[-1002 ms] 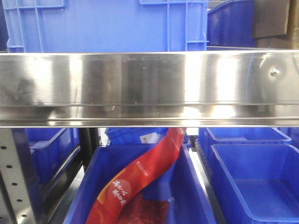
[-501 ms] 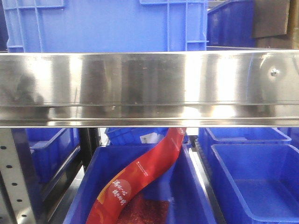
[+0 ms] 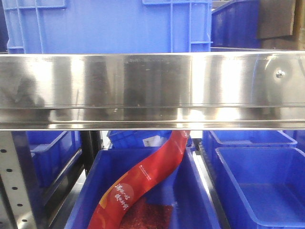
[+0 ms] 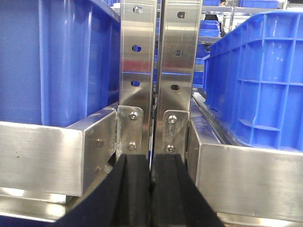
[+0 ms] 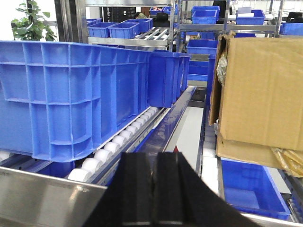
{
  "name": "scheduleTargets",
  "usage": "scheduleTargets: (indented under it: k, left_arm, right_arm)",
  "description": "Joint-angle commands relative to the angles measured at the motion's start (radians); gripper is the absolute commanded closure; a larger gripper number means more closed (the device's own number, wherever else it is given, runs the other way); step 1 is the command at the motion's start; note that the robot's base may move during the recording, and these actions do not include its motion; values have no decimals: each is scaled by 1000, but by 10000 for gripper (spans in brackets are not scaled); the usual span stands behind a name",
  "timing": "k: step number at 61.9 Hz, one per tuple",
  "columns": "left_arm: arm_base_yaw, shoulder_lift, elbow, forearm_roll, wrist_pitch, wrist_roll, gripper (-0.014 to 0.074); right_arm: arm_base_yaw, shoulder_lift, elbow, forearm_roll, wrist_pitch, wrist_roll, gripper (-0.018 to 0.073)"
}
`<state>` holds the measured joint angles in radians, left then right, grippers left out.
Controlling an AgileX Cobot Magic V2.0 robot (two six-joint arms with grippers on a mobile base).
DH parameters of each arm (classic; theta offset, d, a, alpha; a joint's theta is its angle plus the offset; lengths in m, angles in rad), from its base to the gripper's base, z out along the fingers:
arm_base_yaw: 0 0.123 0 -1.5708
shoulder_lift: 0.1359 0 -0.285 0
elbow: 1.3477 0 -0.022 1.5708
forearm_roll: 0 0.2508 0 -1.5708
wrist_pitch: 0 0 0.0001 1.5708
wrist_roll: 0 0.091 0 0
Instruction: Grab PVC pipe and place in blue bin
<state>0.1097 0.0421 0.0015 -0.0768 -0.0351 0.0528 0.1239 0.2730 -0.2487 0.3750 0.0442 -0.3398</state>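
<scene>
Hands, left [image 4: 151,189] and right [image 5: 155,189], pressed closed and empty, level before shelf rails.

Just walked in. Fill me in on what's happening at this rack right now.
Nothing is being handled at the moment. The left gripper is shut and empty, facing the steel uprights between two blue bins. The right gripper is also shut and empty, looking along a roller lane beside a large blue bin and a cardboard box. No PVC pipe shows in any view. Below the steel shelf rail, a red package lies in a lower bin.
</scene>
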Motion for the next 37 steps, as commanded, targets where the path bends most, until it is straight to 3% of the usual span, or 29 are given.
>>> scheduleTargets:
  k: [1,37]
  left_arm:
    - [2,-6,-1,-7,-8,-1,708]
    - [2,-6,-1,-7,-8,-1,708]
  right_arm:
    - [-4,-5,0,2,-22,1,720]
    - [-4,-5,0,2,-22,1,720]
